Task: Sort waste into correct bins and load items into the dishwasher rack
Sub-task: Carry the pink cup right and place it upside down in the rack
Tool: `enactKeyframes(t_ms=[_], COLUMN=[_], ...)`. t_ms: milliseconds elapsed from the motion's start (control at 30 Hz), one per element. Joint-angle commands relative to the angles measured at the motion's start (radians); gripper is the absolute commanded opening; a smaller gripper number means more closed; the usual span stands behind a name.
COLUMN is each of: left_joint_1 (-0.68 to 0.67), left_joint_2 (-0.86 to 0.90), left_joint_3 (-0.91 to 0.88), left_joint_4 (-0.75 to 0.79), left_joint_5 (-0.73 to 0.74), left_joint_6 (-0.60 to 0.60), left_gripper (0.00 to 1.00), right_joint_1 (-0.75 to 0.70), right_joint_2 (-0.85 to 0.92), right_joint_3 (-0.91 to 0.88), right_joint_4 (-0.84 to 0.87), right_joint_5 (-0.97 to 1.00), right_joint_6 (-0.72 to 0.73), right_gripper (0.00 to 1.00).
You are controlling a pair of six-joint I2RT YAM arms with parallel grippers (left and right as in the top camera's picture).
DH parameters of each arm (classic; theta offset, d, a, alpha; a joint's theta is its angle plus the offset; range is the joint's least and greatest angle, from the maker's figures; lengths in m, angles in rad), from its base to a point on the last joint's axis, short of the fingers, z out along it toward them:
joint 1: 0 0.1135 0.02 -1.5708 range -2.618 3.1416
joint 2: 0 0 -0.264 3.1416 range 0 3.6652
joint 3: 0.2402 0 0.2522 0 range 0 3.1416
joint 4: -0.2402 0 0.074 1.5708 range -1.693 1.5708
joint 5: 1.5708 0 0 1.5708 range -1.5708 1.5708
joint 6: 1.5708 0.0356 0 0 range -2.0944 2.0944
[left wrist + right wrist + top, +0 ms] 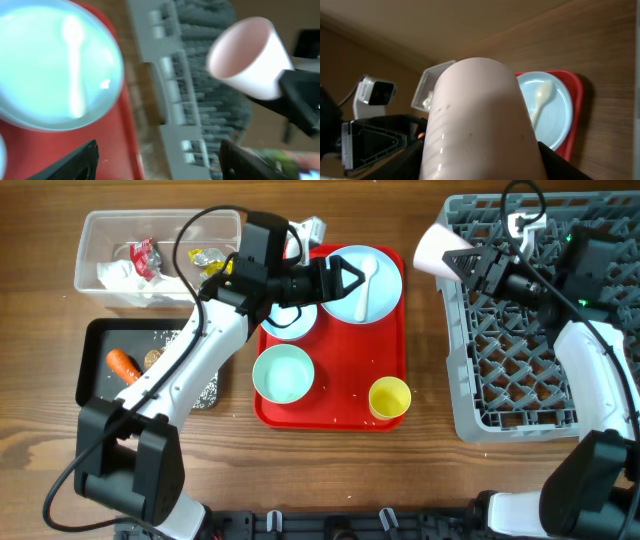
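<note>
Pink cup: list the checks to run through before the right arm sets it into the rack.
1. Grip: ok. The pink cup is clamped between the right fingers.
2. Position over the rack: not ok. The cup hangs at the rack's left edge, partly outside it.
3. Orientation: not ok. The cup lies on its side, mouth pointing toward the red tray, not downward.
4. Free pegs: ok where visible, with no dishes among them. The right arm hides part of the rack.
5. Left arm clearance: ok. The left fingers are open and hold nothing. They are over the plate on the tray, apart from the rack.
</note>
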Motion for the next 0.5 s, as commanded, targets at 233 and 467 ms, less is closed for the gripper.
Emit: enactKeyframes(t_ms=[233, 467], left_joint_1=[0.000, 0.000], left_joint_2=[-0.002, -0.002], left_joint_3=[0.008, 0.005], left_joint_4=[-0.106, -0.196], left_joint_5=[-0.302, -0.366], left_joint_6=[0.008, 0.008], left_gripper=[0.95, 0.95], right_joint_1=[-0.005, -0.026], right_joint_2=[-0.040, -0.039], right_joint_3=[0.481, 0.561], right_joint_4=[-0.658, -0.998], right_joint_5=[0.547, 0.859], right_joint_6=[-0.165, -0.124], right_gripper=[0.53, 0.53])
